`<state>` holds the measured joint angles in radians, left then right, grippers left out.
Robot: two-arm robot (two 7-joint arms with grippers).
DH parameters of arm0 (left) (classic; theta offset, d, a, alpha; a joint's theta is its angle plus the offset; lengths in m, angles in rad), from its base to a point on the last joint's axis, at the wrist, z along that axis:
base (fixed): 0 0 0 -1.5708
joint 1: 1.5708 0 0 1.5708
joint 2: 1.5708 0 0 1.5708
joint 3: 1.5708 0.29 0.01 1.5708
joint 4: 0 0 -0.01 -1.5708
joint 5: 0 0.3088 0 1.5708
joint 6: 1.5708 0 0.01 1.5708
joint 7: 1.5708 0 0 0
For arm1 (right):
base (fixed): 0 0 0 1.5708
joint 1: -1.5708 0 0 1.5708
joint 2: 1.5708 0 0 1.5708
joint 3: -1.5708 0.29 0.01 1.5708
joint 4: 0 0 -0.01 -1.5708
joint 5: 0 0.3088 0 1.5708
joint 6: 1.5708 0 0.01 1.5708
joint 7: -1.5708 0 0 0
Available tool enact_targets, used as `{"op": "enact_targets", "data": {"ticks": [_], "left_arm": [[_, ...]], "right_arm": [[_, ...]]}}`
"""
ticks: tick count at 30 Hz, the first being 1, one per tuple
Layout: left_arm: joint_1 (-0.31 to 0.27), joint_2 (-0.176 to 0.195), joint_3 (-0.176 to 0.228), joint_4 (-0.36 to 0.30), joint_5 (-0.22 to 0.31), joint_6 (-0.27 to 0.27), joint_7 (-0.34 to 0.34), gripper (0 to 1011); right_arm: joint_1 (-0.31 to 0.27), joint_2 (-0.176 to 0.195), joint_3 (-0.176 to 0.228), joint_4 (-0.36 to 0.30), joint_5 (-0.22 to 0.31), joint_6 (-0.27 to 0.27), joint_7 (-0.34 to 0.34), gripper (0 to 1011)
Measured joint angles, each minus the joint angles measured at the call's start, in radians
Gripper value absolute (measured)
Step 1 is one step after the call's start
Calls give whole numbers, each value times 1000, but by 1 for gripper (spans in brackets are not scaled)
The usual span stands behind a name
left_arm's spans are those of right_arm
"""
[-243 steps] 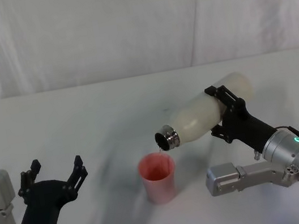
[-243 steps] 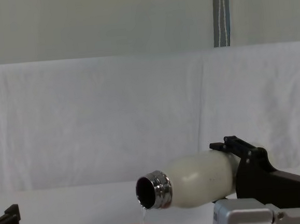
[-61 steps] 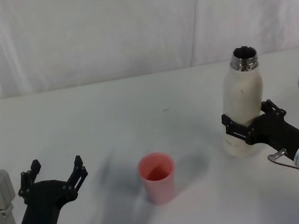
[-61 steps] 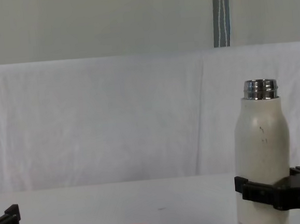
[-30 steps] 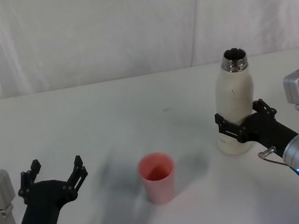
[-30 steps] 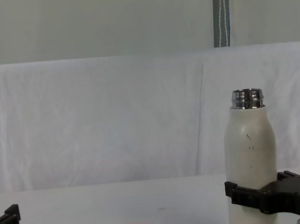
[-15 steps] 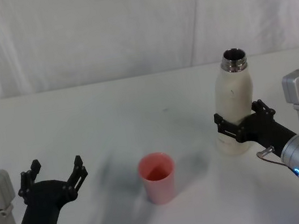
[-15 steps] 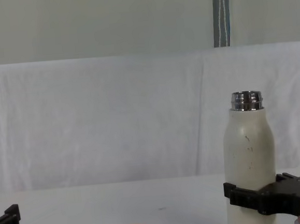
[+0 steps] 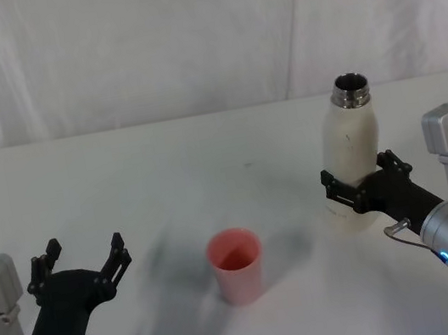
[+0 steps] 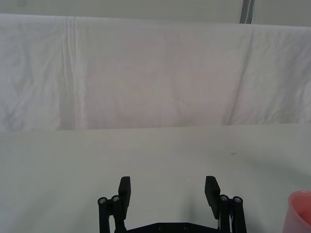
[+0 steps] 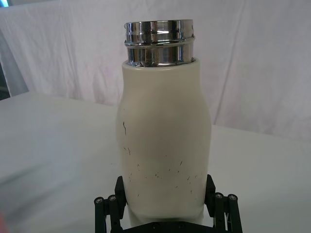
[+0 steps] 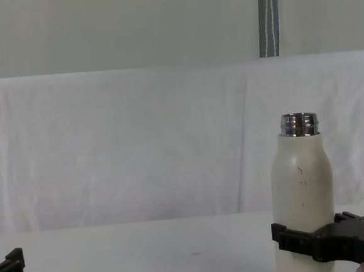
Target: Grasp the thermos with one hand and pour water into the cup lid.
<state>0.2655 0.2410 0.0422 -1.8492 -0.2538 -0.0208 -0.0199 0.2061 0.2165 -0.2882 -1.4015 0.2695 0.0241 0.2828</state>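
Thermos (image 9: 351,165) first: it stands upright on the white tabletop (image 9: 164,169), well to the right of the cup lid (image 9: 238,265) and a little farther from the robot, its long axis vertical and its open steel neck pointing straight up. From the chest view the cream body rises tall above the dark pincer around it, and small scuff marks speckle its side in the right wrist view. Whether its base rests fully on the tabletop or sits just above it, I cannot tell.

Behind everything hangs a white cloth backdrop (image 12: 138,146).

Around the lower body of the thermos sits the right pincer (image 9: 363,187), its black fingers (image 11: 108,206) pressed against either side of the bottle, pinching it low down, well under the shoulder. So the thermos lies directly within that pincer, and the right arm is plainly the nearer one; any tipping of the neck toward the cup lid would have to swing leftward across the gap.

Far to the left of the cup lid, the left pincer (image 9: 85,261) is parked near the tabletop's front edge, its fingers spread wide with nothing between them.

Smallest is the cup lid, a salmon-pink cup standing mouth up. Its inside looks slightly darker, though I cannot tell whether it holds water.
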Motion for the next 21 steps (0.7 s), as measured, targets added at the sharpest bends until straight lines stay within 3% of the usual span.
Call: {"op": "enact_targets", "data": {"ticks": [21], "left_arm": [[0, 0, 0, 0, 0, 0, 0, 1001]], "right_arm": [[-1, 1, 0, -3, 0, -1, 0, 1001]]}}
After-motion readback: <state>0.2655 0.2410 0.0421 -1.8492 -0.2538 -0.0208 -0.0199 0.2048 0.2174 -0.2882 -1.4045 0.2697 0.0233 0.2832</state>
